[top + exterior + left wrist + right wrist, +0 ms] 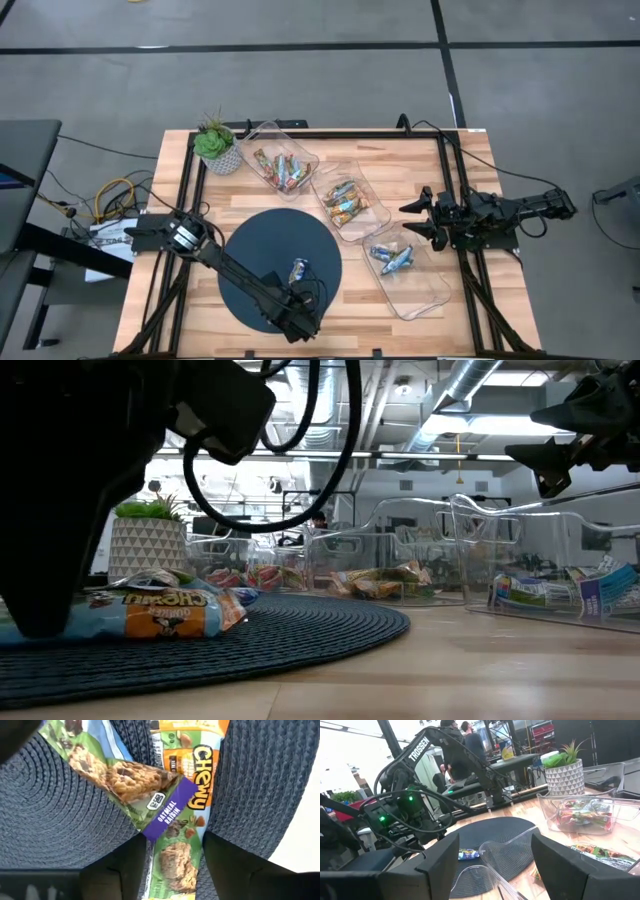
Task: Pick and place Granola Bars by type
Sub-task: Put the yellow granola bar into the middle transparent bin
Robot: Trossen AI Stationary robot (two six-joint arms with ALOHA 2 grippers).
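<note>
Two granola bars lie crossed on the dark round mat (pixel 255 250). One in an orange and green wrapper (pixel 187 795) runs lengthwise between my left gripper's fingers. A green one with a purple label (pixel 120 775) lies slanting over it. My left gripper (pixel 172 870) points down over them (pixel 298 268), open, one finger on either side of the lower bar's green end. Three clear trays hold more bars: (pixel 280 168), (pixel 345 202), (pixel 392 258). My right gripper (pixel 415 218) waits open and level at the table's right side. My left gripper comes from above, pointing down, its fingers (pixel 117 872) astride the green end (pixel 175 862) of the orange and green bar and lying across it. Both bars lie flat on the mat. Whether the fingers touch the wrapper's edges, I cannot tell.
The three clear trays (pixel 425 295) run in a slanting row from the far middle to the near right. A potted plant (pixel 215 148) stands at the far left. Bare wood lies right of the mat near the front edge. People stand in the room beyond the table.
</note>
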